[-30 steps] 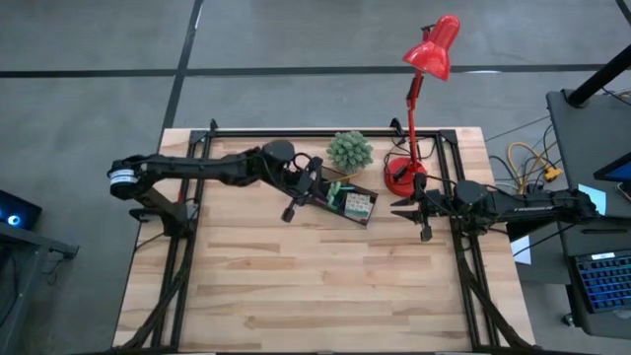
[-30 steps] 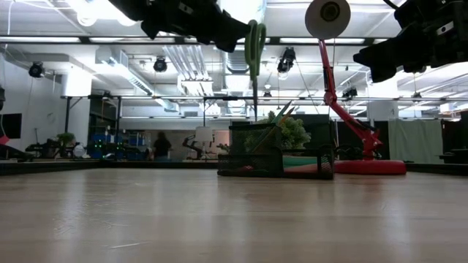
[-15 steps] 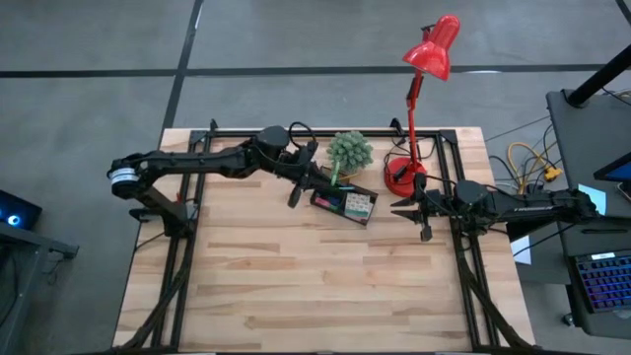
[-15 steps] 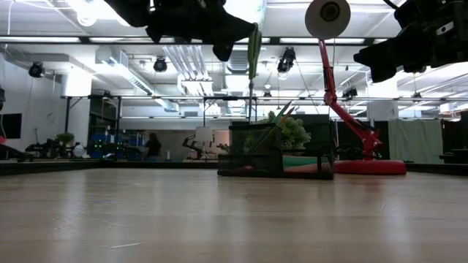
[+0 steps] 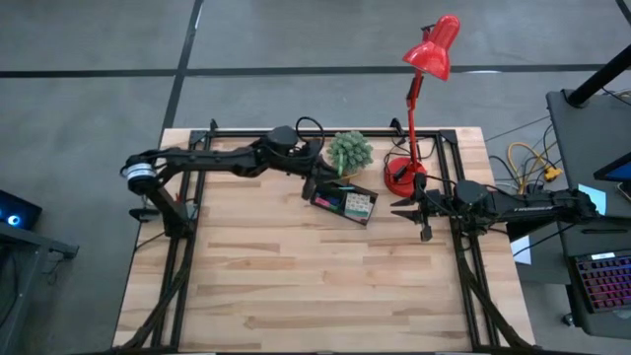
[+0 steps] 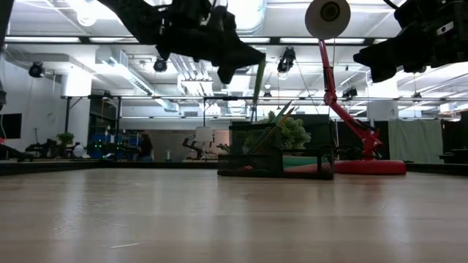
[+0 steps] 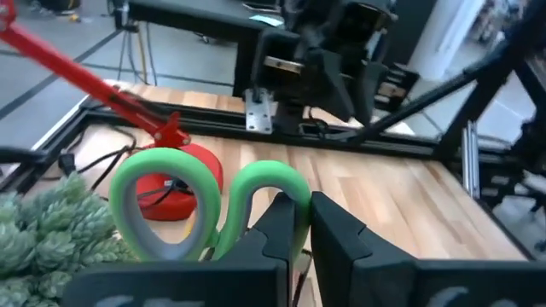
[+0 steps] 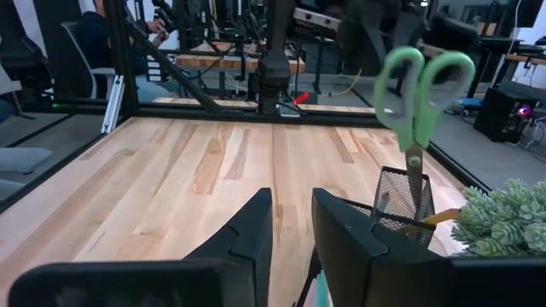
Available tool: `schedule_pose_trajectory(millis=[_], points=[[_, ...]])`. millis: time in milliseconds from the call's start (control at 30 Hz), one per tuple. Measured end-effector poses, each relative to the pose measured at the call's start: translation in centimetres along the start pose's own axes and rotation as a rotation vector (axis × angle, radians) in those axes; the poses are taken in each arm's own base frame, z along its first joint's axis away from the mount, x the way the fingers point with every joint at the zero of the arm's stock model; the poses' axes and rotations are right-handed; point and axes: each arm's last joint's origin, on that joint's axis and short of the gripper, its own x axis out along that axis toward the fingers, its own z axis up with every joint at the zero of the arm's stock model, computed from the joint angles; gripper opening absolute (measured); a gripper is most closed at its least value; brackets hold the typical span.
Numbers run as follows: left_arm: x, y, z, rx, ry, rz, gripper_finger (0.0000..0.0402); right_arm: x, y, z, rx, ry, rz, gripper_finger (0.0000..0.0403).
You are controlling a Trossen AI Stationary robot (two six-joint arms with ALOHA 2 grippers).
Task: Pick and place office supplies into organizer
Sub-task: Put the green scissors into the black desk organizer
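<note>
Above organizer (image 5: pixel 345 203): left gripper (image 5: pixel 314 178), scissors (image 8: pixel 415 94)

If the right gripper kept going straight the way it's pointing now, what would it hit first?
Probably the organizer. The right gripper points across the table toward it, with bare wood between. The scissors, held blades-down by the left gripper, lie slightly off that line, though depth is hard to judge.

Our left arm reaches across the far side of the tabletop, its left gripper (image 5: pixel 314 180) raised, jaws clamped. Our right arm waits at the right edge, its right gripper (image 5: pixel 402 207) hanging above the boards with jaws slightly parted.
</note>
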Motion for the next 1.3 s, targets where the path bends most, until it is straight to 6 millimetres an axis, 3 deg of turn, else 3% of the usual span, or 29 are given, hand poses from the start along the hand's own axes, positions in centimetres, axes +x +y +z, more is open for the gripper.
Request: schedule_pose_trajectory(millis=[233, 667, 1000, 1300], points=[[0.4, 1.5, -0.6, -0.143, -0.023, 0.026, 0.0004, 0.0, 0.0, 0.0, 0.000, 0.001, 0.000, 0.0069], [0.1, 2.2, -2.1, -0.160, -0.008, 0.096, 0.0004, 0.0, 0.0, 0.0, 0.000, 0.000, 0.000, 0.0084], [-0.7, 2.7, -4.0, -0.137, -0.071, 0.117, 0.0004, 0.0, 0.0, 0.0, 0.000, 0.000, 0.000, 0.0071], [-0.8, 2.9, -4.2, -0.136, -0.074, 0.139, 0.0073, 0.0, 0.0, 0.0, 0.000, 0.000, 0.000, 0.0075]])
